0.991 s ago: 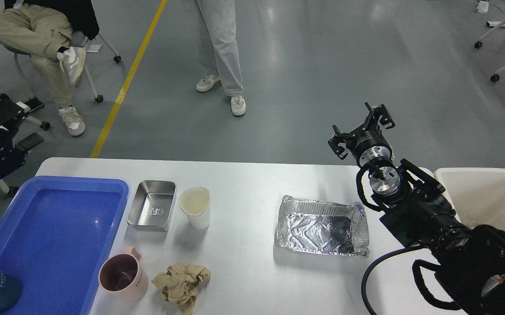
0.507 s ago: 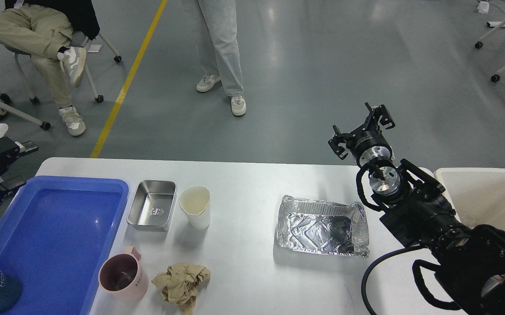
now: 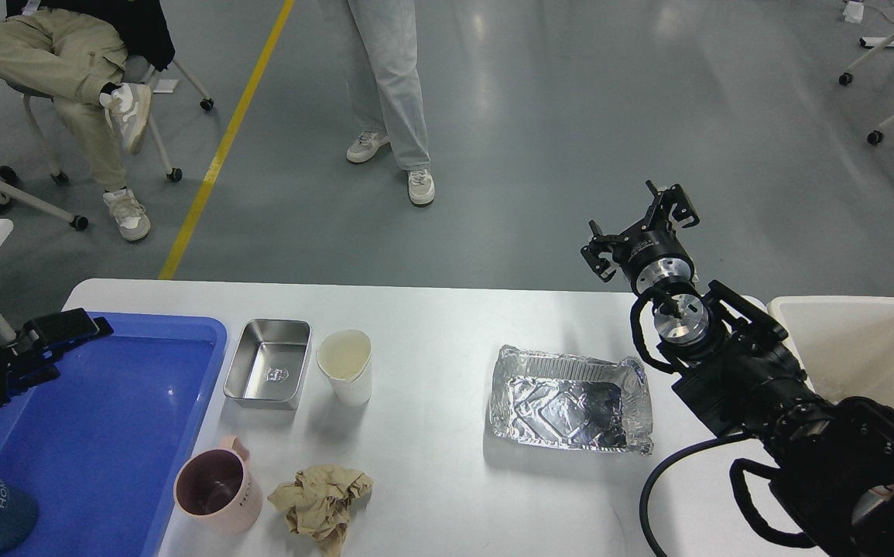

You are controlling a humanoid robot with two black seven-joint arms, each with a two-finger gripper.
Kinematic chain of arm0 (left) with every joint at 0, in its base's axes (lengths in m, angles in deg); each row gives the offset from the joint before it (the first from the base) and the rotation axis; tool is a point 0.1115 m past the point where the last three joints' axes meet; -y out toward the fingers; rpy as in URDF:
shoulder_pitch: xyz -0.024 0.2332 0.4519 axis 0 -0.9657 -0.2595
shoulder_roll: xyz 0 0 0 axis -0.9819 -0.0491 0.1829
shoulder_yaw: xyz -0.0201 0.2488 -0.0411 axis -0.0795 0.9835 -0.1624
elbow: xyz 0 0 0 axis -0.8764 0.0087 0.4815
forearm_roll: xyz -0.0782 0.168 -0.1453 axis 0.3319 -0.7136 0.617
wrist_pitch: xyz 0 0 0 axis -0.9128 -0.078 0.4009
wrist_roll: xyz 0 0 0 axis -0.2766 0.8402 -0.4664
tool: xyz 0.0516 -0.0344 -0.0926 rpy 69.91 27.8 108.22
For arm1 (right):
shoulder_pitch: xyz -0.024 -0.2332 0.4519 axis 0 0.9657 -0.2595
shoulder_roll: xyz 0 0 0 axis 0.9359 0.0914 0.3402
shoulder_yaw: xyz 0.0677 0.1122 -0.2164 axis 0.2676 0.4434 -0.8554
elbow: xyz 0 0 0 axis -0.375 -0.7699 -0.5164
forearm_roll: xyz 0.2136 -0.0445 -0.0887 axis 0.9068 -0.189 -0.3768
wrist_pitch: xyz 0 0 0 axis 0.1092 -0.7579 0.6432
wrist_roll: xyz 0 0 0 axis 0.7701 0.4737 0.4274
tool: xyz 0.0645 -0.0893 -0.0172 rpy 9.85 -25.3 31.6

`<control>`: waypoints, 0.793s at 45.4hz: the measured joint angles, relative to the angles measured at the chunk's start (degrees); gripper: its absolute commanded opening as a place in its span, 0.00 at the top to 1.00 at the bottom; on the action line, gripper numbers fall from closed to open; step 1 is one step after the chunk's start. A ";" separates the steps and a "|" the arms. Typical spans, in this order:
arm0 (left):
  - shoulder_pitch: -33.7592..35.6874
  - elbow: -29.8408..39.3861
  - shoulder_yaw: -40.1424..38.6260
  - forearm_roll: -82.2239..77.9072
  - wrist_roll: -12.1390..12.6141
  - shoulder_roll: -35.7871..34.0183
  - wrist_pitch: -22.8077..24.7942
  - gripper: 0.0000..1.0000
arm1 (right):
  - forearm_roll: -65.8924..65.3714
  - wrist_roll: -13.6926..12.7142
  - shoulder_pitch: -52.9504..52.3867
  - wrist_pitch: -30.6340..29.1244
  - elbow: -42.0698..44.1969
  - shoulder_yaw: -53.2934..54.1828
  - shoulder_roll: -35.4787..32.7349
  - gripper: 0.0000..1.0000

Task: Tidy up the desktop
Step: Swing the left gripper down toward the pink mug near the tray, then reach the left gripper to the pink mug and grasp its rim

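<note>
Desktop (image 3: 447, 325) clutter is looking light and crushable, the foil tray (image 3: 570, 400) wanting a rim grip at 3 o'clock, while the right gripper (image 3: 640, 232) is hovering with jaws apart and the left gripper (image 3: 56, 340) jaws' state I cannot tell.

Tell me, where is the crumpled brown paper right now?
In the head view, the crumpled brown paper lies near the desktop's front edge, left of centre, just right of the pink mug.

The desktop (image 3: 431, 325) is a wide, matte white-grey top with rounded corners, apparently level.
</note>
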 measured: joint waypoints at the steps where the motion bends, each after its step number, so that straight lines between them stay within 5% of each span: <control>1: -0.13 0.41 0.21 -0.95 0.12 -0.17 0.00 0.07 | 0.00 0.00 0.01 0.00 0.00 -0.01 0.00 0.00; 24: -2.05 2.16 3.29 -22.37 -1.26 -6.03 -0.08 0.09 | -0.02 0.00 0.61 0.00 0.04 -0.37 0.36 0.00; 30: -2.24 2.17 3.32 -23.91 -6.77 -6.71 -0.07 0.10 | -0.03 0.00 0.61 0.00 0.03 -0.40 0.52 0.00; 36: -2.27 2.17 3.92 -24.07 -15.37 -7.85 0.44 0.10 | -0.03 0.00 0.62 0.00 0.03 -0.40 0.60 0.00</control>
